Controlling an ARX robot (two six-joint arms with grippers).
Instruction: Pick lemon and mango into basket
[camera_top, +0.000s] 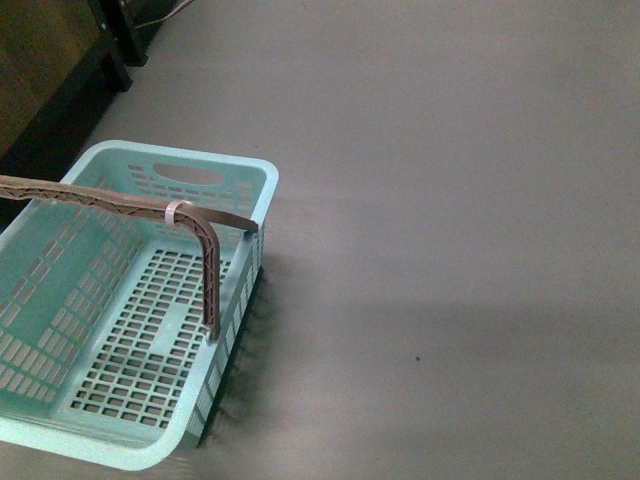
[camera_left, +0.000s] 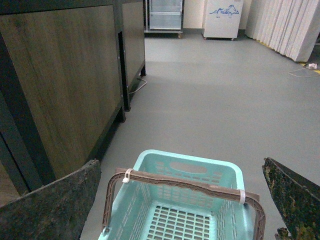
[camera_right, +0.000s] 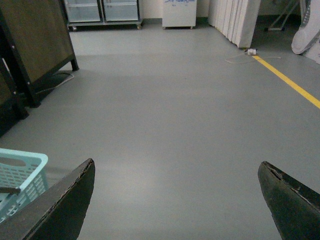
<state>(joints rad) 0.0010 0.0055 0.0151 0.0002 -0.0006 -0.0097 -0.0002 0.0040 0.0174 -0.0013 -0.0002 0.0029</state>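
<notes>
From the front, we see the basket (camera_top: 230, 163) on the grey floor (camera_top: 450, 250), left of centre, its brown handle (camera_top: 110, 203) arched across it. At the left wrist, the left gripper (camera_left: 180, 161) hangs above the basket, jaws released and spread wide. At the right wrist, the right gripper (camera_right: 176, 164) hangs over the floor, jaws likewise released. One corner of the basket shows beside it, perhaps near.

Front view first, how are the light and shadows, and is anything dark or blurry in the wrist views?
Front view: dim, even light; the mint-green slotted plastic basket throws a dark shadow onto the grey floor beside it. Left wrist view: the left hand shows near-black, soft-edged fingers. Right wrist view: pale sheen on the floor, right hand equally dark.
</notes>
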